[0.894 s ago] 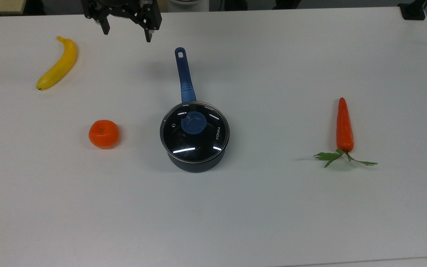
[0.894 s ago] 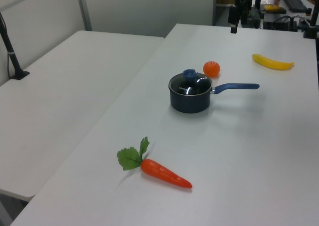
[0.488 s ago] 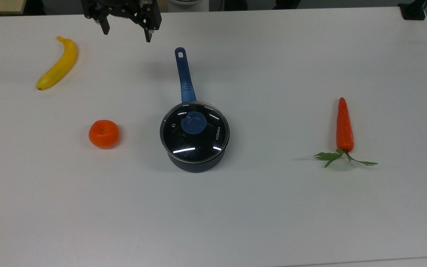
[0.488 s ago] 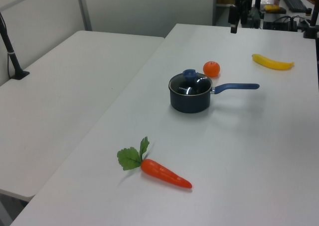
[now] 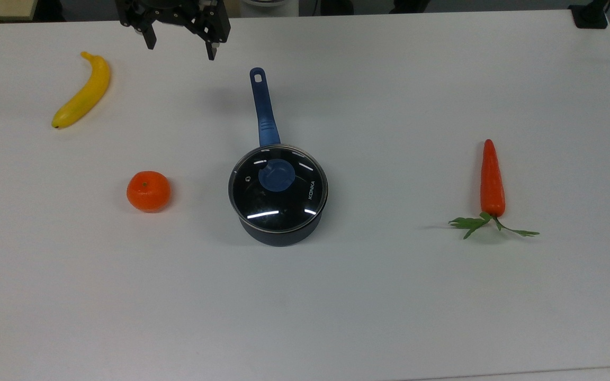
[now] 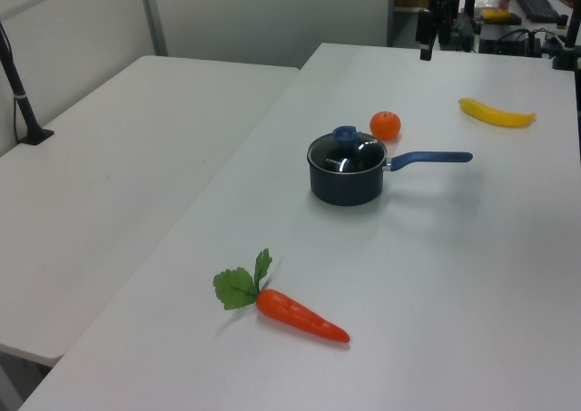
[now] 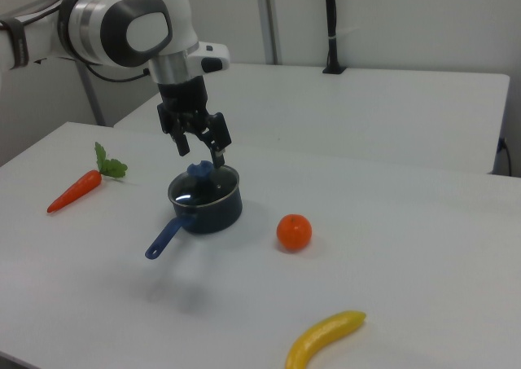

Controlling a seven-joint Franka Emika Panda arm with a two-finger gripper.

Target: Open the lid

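The lid (image 5: 278,188) sits closed on the saucepan (image 5: 279,233) near the centre of the table (image 5: 389,317). Its blue knob (image 5: 276,175) stands upright at the middle of the glass. The saucepan handle (image 5: 263,106) runs toward the top view's upper edge.

The gripper (image 5: 180,50) hangs in the air above the table, at the top view's upper left, well apart from the saucepan. Its two fingers are spread, with nothing between them. In the right view the gripper (image 7: 199,147) shows the same spread posture, fingers pointing down.

Governing relation: in the top view, the knob lies down and to the right of the gripper, beyond the free end of the handle. In that view the fingers are spaced mainly left to right, at a slight tilt. The round knob imposes no preferred grip direction.

Assessment: the approach is not yet made. The next move calls for travel over the handle to a point above the knob, then a descent with the fingers either side of it.

A banana (image 5: 82,97), an orange (image 5: 148,191) and a carrot (image 5: 492,180) lie clear of this path.
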